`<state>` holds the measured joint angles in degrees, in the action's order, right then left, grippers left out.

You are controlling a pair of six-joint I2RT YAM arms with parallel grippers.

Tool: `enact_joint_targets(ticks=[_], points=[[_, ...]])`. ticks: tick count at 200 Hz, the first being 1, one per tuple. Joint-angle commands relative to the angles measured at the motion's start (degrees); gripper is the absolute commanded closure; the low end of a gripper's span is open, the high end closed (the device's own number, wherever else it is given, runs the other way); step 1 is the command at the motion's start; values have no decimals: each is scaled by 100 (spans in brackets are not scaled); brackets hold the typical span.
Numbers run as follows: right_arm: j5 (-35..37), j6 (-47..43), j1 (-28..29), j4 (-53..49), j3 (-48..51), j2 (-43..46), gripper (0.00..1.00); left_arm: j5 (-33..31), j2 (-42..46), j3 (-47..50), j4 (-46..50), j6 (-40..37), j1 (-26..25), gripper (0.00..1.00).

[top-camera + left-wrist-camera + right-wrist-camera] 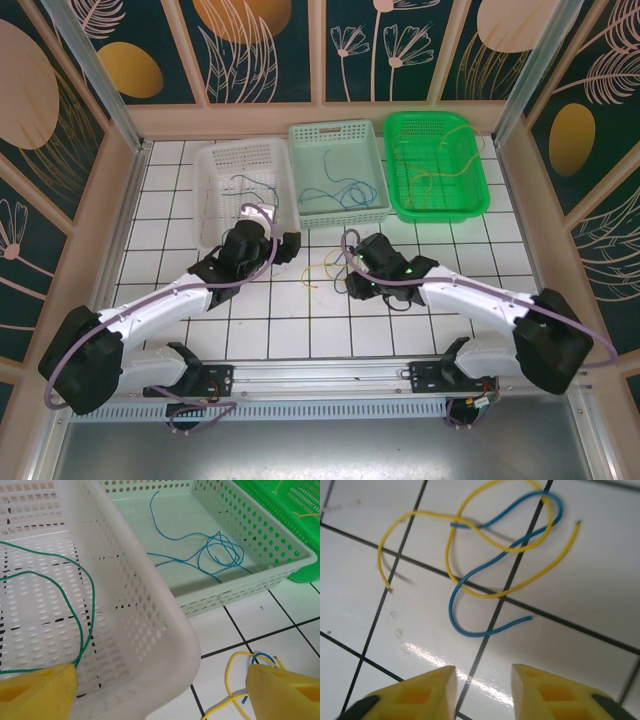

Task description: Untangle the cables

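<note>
white basket (206, 200), mint basket (336, 128), green basket (440, 212)

The left arm (150, 305) reaches forward and inward from its base, and the left gripper (160, 680) is spread wide, its yellow fingers (35, 692) far apart. The right arm (480, 295) stretches toward the middle. The right gripper (482, 672) apparently points steeply down, its jaws parted by a narrower gap.
</note>
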<state>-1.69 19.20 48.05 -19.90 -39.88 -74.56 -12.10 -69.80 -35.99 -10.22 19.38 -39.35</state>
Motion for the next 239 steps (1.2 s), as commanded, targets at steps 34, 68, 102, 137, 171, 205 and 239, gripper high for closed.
enact_joint_targets(ticks=[34,68,102,137,171,205,239], points=[[-261,-22,206,760,-290,-1036,53,-93,226,-44,64,97,-15,9],[-9,-99,422,772,-524,-1583,50,-153,266,-14,64,95,-13,4],[172,-196,534,634,-685,-1969,48,-194,285,21,73,100,-16,3],[430,-206,547,369,-836,-2337,52,-238,334,68,82,101,-18,3],[514,-176,547,18,-736,-2140,65,-307,412,96,159,84,-12,3],[688,-99,539,-398,-670,-1452,64,-321,458,107,170,66,-17,3],[726,-151,547,-506,-1036,-1284,60,-302,476,100,169,66,-11,3]])
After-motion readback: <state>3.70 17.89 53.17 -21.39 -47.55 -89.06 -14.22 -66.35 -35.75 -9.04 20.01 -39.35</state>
